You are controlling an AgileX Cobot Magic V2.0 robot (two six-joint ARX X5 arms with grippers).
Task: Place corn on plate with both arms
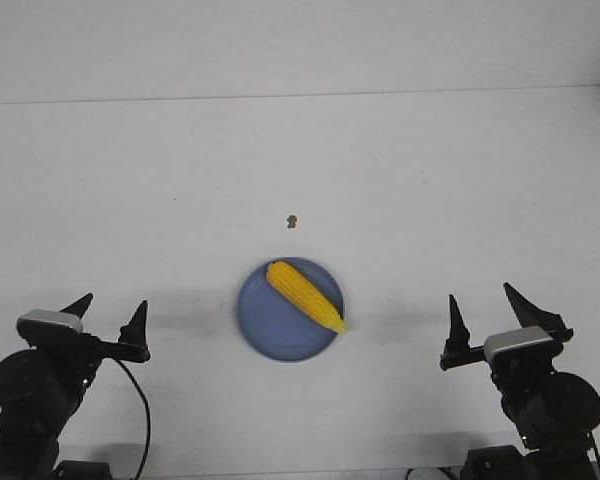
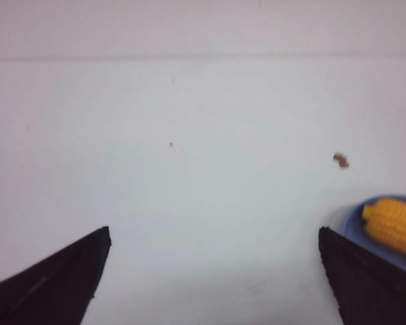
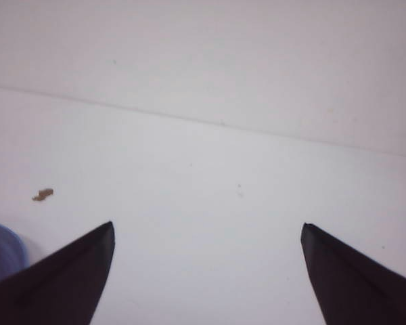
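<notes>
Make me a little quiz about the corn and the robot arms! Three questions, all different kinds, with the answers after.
1. True or false: the corn lies on the plate.
2. Which way does the corn's pointed end face? A) toward the left gripper B) toward the right gripper C) straight up
3. Fill in: the tiny brown speck sits on the ____ , beyond the plate.

Key
1. True. It lies slantwise across the plate.
2. B. Its tip reaches the rim on the right gripper's side.
3. Table. Both grippers are open, away from the plate, holding nothing.
</notes>
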